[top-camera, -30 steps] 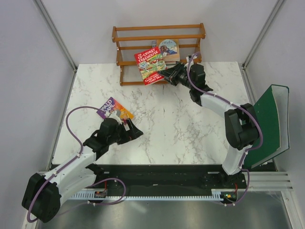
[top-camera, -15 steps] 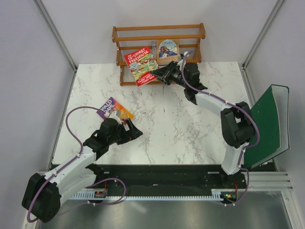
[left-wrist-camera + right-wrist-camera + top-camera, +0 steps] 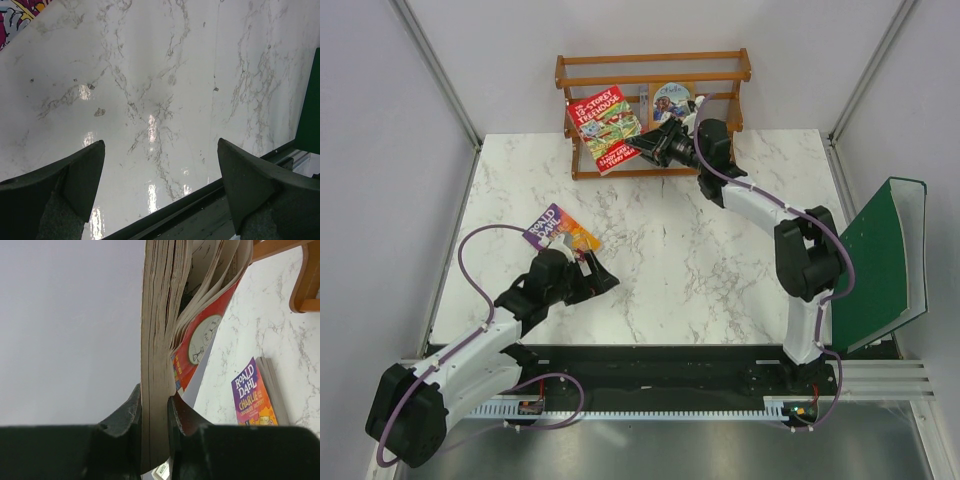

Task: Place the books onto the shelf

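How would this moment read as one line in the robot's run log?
right tool: shut on red book, tilted before shelf | left tool: open, empty, near Roald Dahl book | orange book: on shelf

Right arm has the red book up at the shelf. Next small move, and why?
Probably rotate the wrist to square the red book with the rails. The right gripper is clamped on it, but the book hangs tilted in front of the left half of the shelf, left of the orange book already standing there.
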Motion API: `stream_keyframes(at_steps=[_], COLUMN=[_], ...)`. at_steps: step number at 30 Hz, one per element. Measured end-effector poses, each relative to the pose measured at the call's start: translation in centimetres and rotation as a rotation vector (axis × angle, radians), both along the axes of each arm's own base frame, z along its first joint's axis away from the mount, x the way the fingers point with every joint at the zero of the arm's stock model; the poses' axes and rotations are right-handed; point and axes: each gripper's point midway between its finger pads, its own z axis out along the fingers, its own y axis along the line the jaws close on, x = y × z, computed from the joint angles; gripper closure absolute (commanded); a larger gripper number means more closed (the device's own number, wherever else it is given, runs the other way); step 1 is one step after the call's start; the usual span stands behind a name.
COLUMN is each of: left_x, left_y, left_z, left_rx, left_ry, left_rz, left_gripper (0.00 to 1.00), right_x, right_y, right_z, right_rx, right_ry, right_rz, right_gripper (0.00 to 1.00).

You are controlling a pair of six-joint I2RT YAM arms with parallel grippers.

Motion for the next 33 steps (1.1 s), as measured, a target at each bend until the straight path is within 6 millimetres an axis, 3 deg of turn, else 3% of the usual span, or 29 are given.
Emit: stream_keyframes(at_steps=[12,24,33], left_x=[-0.1,-0.1,-0.1], left_y=[0.0,0.1,0.1], left_z=[-0.1,-0.2,0.0], left_rx=[0.002,0.002,-0.001], left_ry=[0.003,0.003,-0.003], left_rz=[0.0,0.001,0.001], left_gripper=[0.0,0.0,0.0], right_x=[0.9,2.2,3.8], right_y=[0.0,-0.3,-2.1], right_z=[-3.1,-3.7,-4.7], right_rx=[-0.035,-0.057,-0.085], right_ry=[0.076,0.072,0.101], right_rz=[-0.007,-0.09,-0.168], right_gripper=[1.0,1.0,1.0])
